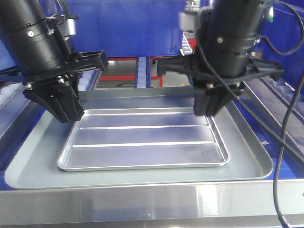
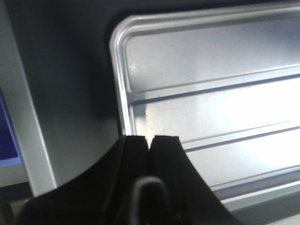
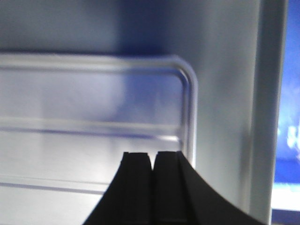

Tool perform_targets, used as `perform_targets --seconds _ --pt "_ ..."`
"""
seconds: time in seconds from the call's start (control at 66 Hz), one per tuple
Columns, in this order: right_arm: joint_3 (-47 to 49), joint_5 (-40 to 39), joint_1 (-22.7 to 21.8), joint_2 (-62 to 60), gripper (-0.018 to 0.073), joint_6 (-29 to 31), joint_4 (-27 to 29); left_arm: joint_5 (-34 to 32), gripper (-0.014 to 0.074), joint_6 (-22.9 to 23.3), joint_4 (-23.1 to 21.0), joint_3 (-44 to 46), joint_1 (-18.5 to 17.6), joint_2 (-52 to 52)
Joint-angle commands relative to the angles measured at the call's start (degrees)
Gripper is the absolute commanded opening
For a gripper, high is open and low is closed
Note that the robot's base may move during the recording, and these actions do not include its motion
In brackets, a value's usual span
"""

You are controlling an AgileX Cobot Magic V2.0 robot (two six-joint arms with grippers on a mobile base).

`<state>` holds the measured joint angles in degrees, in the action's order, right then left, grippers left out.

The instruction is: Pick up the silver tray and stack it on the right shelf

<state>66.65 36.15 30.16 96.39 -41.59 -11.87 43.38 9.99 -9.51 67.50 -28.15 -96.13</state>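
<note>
Silver tray [image 1: 147, 142] lay flat inside the larger dull grey tray [image 1: 247, 166], both behind the shelf's shiny front lip [image 1: 142, 204]. From where I stood, the left end effector [image 1: 66, 114] sat at its far left corner, fingers pressed together; the right end effector [image 1: 209, 110] sat at the far right corner, fingers likewise pressed together.

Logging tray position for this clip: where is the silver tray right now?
In the front view, the silver tray lies flat inside the larger grey tray, centre-left, with the left gripper at its far-left corner and the right gripper at its far-right corner.
</note>
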Motion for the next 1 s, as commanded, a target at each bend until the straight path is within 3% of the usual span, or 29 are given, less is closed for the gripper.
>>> perform_targets --seconds 0.0,0.152,0.273,0.424,0.576,0.773,0.864,0.985 --pt "1.98 -5.64 -0.16 -5.05 0.0057 0.48 -0.85 -4.24 -0.01 0.02 -1.0 0.58 -0.82 5.07" --pt "1.81 -7.91 1.0 -8.37 0.0057 0.48 -2.21 -12.0 -0.01 0.02 -0.89 -3.76 -2.44 10.22" --pt "0.08 -10.77 3.07 -11.96 0.0057 0.48 -7.15 -17.85 -0.01 0.02 -0.8 -9.11 -3.2 15.25" --pt "-5.85 -15.83 6.23 -18.24 0.0057 0.48 -11.54 -25.74 -0.01 0.02 -0.8 -17.88 -3.31 22.82" --pt "-12.81 -19.81 8.34 -25.07 0.0057 0.48 -11.97 -32.19 -0.01 0.02 -0.32 -25.88 -3.31 30.17" --pt "-22.98 -28.15 8.71 -36.71 0.0057 0.48 -13.87 -38.12 -0.01 0.02 6.62 -35.41 -3.31 41.99" --pt "-28.16 -31.95 8.71 -43.11 0.0057 0.48 -19.12 -39.37 -0.01 0.02 9.51 -38.73 -3.31 48.69" --pt "-34.11 -35.61 8.71 -51.14 0.0057 0.48 -25.06 -39.37 -0.01 0.02 9.93 -41.14 -3.31 57.84"
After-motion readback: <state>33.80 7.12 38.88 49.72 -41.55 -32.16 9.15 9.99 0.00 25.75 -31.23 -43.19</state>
